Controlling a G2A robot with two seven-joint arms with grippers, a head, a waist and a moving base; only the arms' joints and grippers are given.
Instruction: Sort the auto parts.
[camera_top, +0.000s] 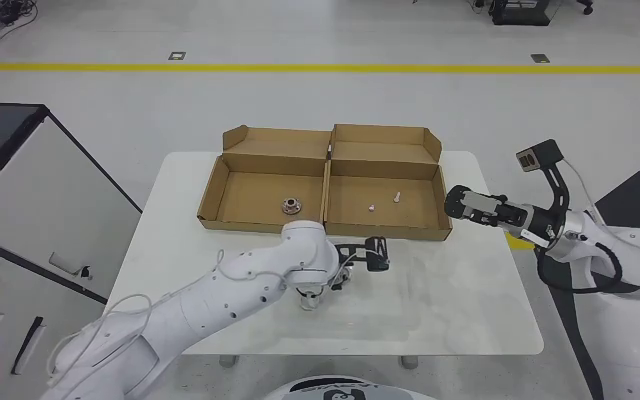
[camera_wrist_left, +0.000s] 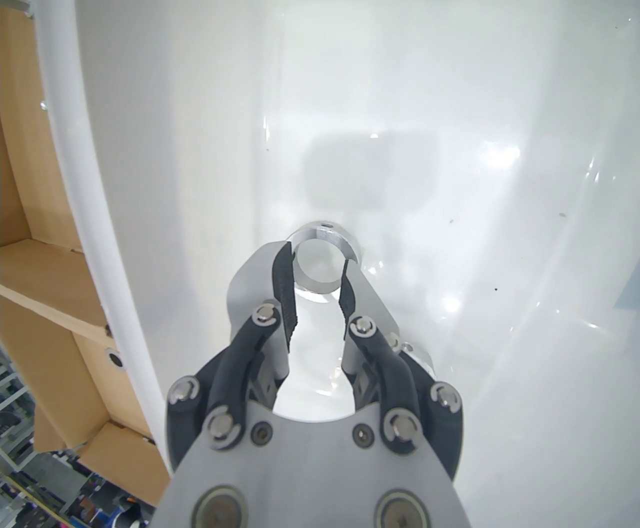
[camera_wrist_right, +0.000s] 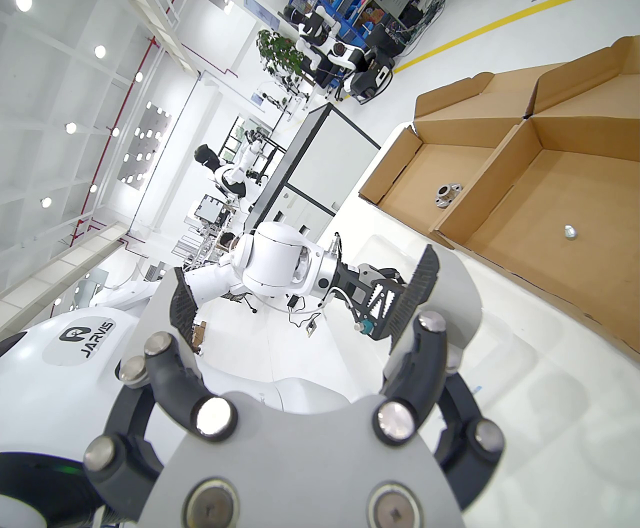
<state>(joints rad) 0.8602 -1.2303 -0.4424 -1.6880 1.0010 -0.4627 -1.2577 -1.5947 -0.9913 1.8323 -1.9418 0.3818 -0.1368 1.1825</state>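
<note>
Two boxes (camera_top: 212, 190) hold one flange (camera_top: 291, 206) and two small parts (camera_top: 371, 208). The left wrist view adds one ring (camera_wrist_left: 325, 234), on the table below the left gripper (camera_wrist_left: 316, 267); the right gripper (camera_wrist_right: 302, 284) is spread.

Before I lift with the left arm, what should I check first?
1. Silver metal ring sits between the pads of the left gripper: not ok, it is below the fingertips.
2. Ring raised off the white table: not ok, it appears to rest there.
3. Brown cardboard box flaps open: ok.
4. Right gripper open, beside the box, away from the ring: ok.
5. Which compartment suits the ring: cannot tell.
</note>
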